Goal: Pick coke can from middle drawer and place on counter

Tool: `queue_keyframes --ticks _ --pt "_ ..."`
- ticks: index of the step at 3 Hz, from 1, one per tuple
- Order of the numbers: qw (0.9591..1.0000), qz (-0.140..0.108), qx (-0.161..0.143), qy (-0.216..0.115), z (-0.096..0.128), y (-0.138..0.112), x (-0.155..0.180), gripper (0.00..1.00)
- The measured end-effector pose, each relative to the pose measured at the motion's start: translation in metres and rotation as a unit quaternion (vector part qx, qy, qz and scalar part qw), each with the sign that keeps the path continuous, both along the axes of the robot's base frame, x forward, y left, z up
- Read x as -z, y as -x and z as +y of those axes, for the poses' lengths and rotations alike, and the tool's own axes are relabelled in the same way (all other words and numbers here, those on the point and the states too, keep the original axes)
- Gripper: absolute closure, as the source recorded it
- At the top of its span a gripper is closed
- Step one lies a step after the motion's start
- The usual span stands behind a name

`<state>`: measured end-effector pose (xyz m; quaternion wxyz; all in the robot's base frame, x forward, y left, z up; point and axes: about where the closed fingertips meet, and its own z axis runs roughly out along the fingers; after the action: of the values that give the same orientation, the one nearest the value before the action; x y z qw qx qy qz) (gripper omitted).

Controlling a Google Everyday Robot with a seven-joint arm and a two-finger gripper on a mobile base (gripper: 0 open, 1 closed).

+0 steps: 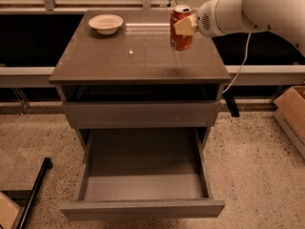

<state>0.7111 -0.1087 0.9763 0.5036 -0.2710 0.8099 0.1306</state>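
The red coke can [179, 35] is upright over the back right part of the glossy grey-brown counter [133, 58]. My gripper [185, 26] reaches in from the right on the white arm [252, 8] and is starting to open at the can's upper side. The can's base is clear of the counter. The middle drawer [143, 208] is pulled wide open below, and its grey inside holds nothing that shows.
A pale round bowl [106, 23] sits at the counter's back left. Another flat grey drawer front [143, 113] lies above the open drawer. A cardboard box [291, 113] is on the floor at right, and a black pole [34, 192] at lower left. A white cable [238, 66] hangs beside the cabinet.
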Motion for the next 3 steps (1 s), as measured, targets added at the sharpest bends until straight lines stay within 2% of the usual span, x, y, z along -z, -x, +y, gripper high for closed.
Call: queue_keyframes --ticks 1,3 --pt "0.9994 -0.014 -0.013 -0.027 0.003 -0.030 0.015 0.54" --pt "0.9983 0.002 -0.038 -0.043 0.011 -0.063 0.053 0.06"
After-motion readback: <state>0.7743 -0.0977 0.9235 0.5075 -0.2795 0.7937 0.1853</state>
